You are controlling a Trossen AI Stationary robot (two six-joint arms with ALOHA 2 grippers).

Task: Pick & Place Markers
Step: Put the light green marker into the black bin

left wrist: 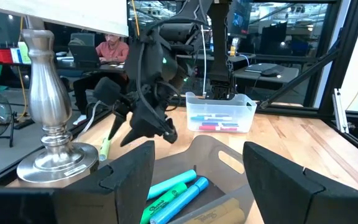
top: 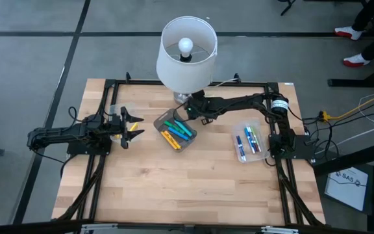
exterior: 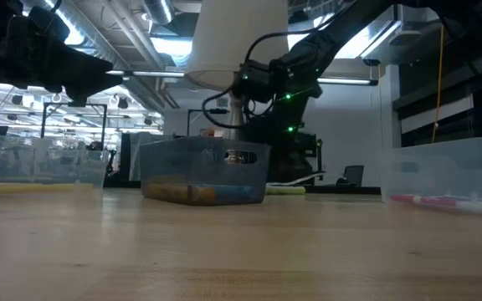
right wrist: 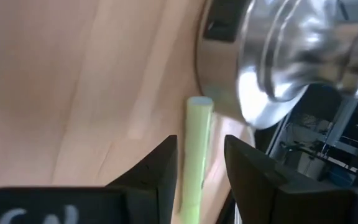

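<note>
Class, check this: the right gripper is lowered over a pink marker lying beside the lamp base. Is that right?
Not quite: the marker between the right gripper fingers is pale green, not pink, as the right wrist view shows. It does lie beside the lamp base.

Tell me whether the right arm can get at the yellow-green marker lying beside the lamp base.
Probably yes. The right tool already straddles the yellow-green marker, fingers apart on either side. The lamp base sits close against the marker's far end, which may crowd the grip, but nothing blocks the fingers.

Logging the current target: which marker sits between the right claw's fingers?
The pale green marker lying loose on the table beside the lamp base; the others sit in bins.
</note>
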